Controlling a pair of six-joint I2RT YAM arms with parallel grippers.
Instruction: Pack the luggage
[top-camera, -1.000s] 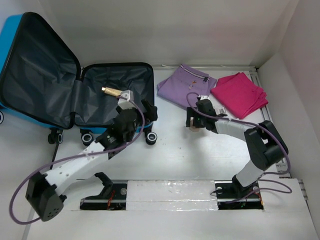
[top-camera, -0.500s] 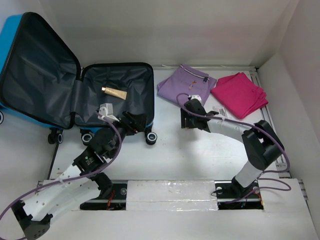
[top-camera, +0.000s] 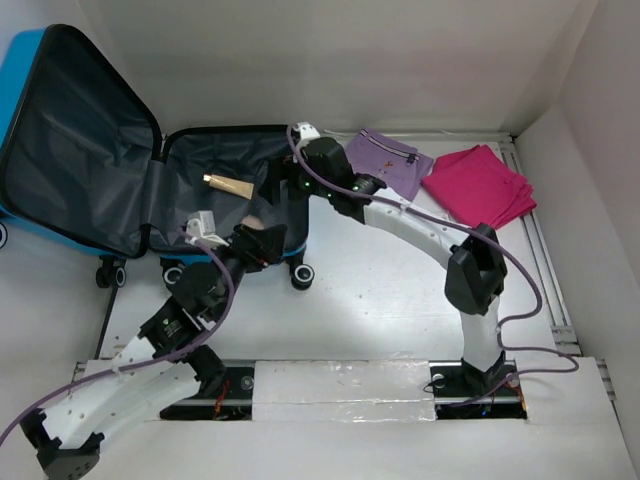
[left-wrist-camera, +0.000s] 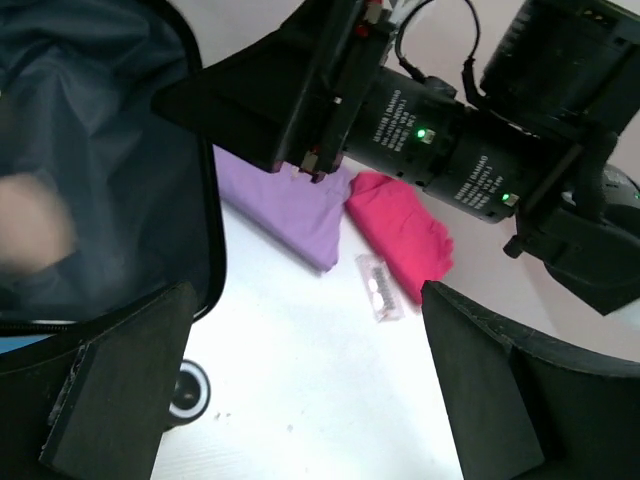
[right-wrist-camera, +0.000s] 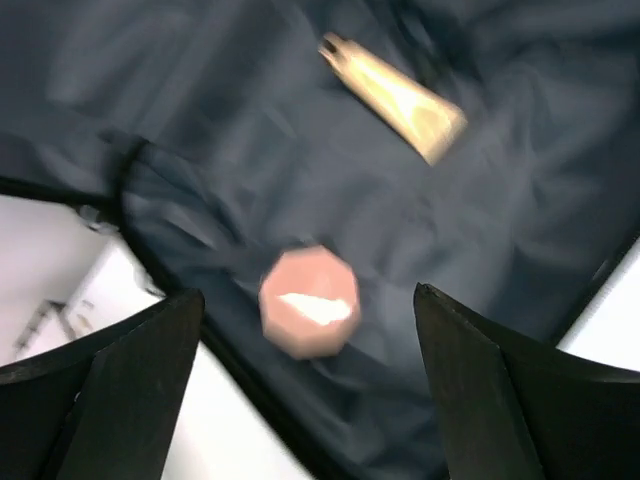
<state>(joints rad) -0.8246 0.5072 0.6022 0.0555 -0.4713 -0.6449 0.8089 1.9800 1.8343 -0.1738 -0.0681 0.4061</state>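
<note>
Here the right end effector hangs spread and empty over the open luggage at the tabletop's far left, seemingly to drop the blurred pink piece beside the tube. The left end effector, also spread, crowds the near rim. A purple shirt and pink cloth lie unpacked to the right

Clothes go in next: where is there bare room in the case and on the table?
Bare lining in the luggage lies between its hinge and the gold tube. Bare table lies in front of the purple garment. Crowded: the luggage's right half, where a pink piece lies and the left gripper and right gripper meet.
</note>
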